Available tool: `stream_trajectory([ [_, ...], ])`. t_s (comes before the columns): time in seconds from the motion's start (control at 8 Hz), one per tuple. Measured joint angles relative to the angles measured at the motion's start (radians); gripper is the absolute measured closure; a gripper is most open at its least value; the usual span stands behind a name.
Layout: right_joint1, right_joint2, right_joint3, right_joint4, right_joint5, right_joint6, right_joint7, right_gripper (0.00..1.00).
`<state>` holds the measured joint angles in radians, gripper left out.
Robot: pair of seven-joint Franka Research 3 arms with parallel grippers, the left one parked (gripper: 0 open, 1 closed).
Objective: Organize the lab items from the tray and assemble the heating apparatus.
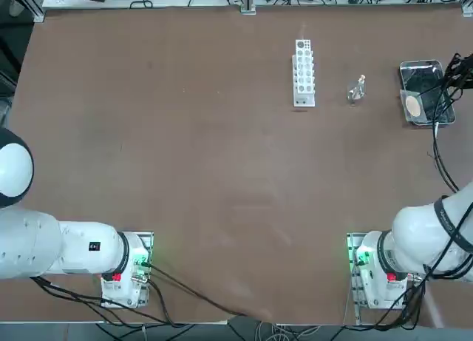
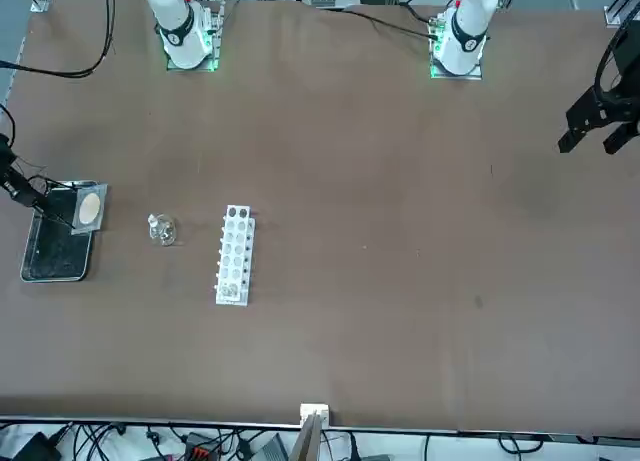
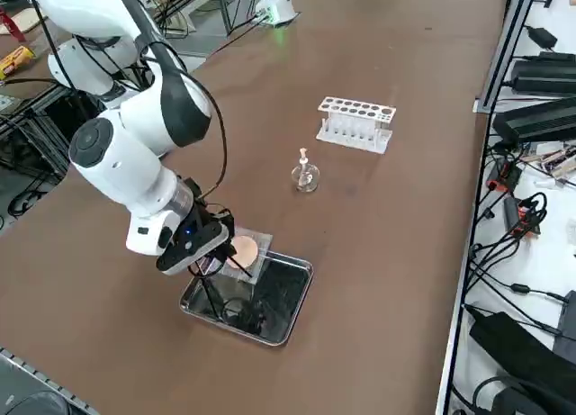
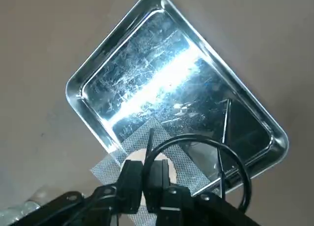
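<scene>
- Brown table (image 3: pixel 378 217); cables along its edges.
- Right gripper (image 4: pixel 144 174) over the tray (image 4: pixel 88 74), fingers clamped on the wire stand (image 4: pixel 230 160).
- Mesh (image 3: pixel 245 251) overlaps the tray rim; burner (image 3: pixel 305 175) stands near the rack (image 3: pixel 355 122).
- Lift straight, so the legs clear rim and mesh.
</scene>
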<state>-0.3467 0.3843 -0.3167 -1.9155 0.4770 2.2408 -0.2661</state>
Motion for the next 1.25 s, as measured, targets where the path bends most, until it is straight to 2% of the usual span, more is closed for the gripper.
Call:
stream_trajectory([
  [0.38, 0.003, -0.016, 0.000, 0.044, -0.001, -0.044, 0.000, 0.93],
  [0.88, 0.012, -0.075, 0.002, 0.195, -0.051, -0.289, 0.006, 0.93],
  [1.0, 0.028, -0.091, 0.003, 0.234, -0.053, -0.348, 0.021, 0.93],
  [1.25, 0.087, -0.134, 0.008, 0.265, -0.062, -0.396, 0.062, 0.93],
])
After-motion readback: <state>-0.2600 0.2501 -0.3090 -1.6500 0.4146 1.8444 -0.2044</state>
